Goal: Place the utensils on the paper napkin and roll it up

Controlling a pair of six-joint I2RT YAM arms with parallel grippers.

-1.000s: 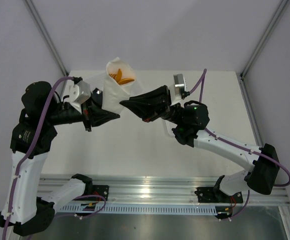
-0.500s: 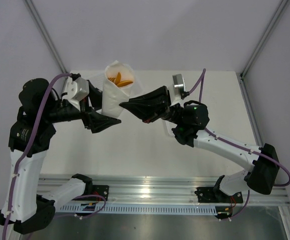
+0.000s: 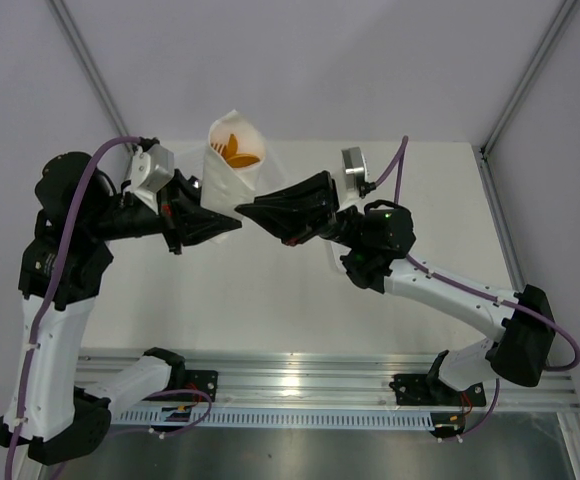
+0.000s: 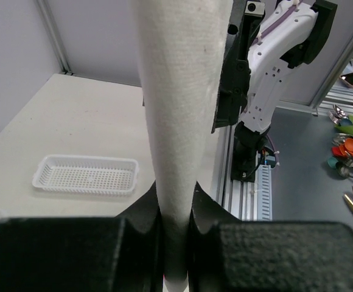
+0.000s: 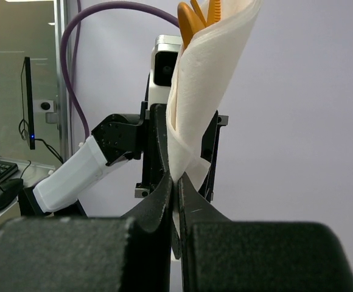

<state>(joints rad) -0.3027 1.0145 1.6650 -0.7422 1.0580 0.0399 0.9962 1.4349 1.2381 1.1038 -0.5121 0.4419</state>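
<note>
The paper napkin (image 3: 226, 178) is rolled into a white cone held upright in the air, with the orange utensils (image 3: 238, 151) showing in its open top. My left gripper (image 3: 232, 227) is shut on the roll's lower end, which fills the left wrist view (image 4: 179, 109). My right gripper (image 3: 242, 208) is shut on a lower edge of the napkin (image 5: 204, 85) from the right. Orange utensil tips (image 5: 196, 17) stick out of the top in the right wrist view. One of the utensils is a fork.
A narrow white perforated tray (image 4: 85, 175) lies on the white table (image 3: 440, 230), seen in the left wrist view. The rail (image 3: 300, 385) with the arm bases runs along the near edge. Loose cutlery (image 4: 350, 158) lies on a grey surface beyond the table.
My left gripper has risen slightly and grips the roll's lower end. The napkin roll has shifted slightly left and stands more upright. The right gripper has barely moved.
</note>
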